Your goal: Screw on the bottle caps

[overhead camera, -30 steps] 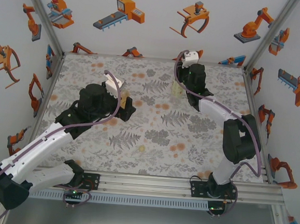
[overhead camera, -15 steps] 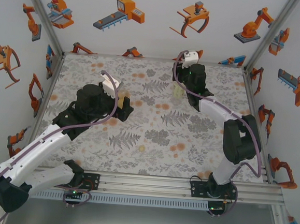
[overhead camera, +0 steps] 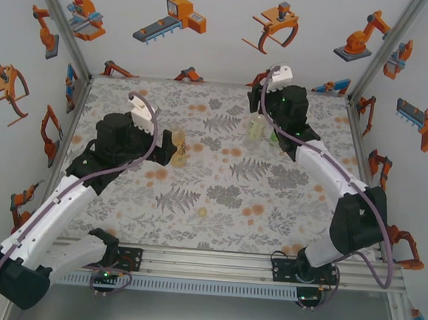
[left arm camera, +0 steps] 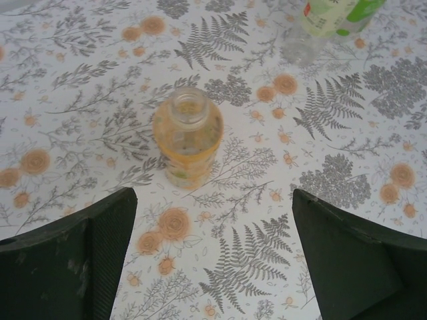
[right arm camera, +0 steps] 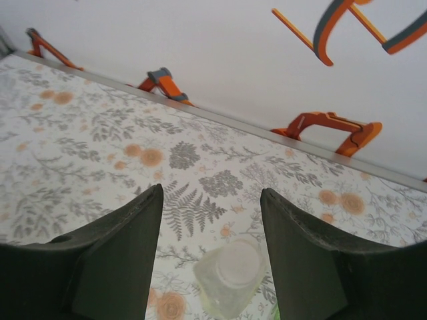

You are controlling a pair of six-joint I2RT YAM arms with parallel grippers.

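The amber bottle (left arm camera: 188, 137) with its yellow label stands upright on the floral cloth, its mouth open and bare. My left gripper (left arm camera: 213, 200) is open just short of it, both fingers apart from the bottle. In the top view this gripper (overhead camera: 167, 155) sits left of the amber bottle (overhead camera: 179, 146). My right gripper (right arm camera: 212, 191) is open above the pale yellowish bottle (right arm camera: 230, 280), which carries a round whitish cap (right arm camera: 238, 265). The green bottle (overhead camera: 273, 138) stands right beside the pale one (overhead camera: 256, 128).
The pale and green bottles (left arm camera: 333, 13) stand together near the back wall (right arm camera: 220, 53), beyond the amber bottle. Open floral tablecloth (overhead camera: 226, 198) stretches across the middle and front. Metal frame rails (overhead camera: 206, 259) edge the table.
My left gripper has drawn back to the left. The right arm has lifted off the pale bottle.
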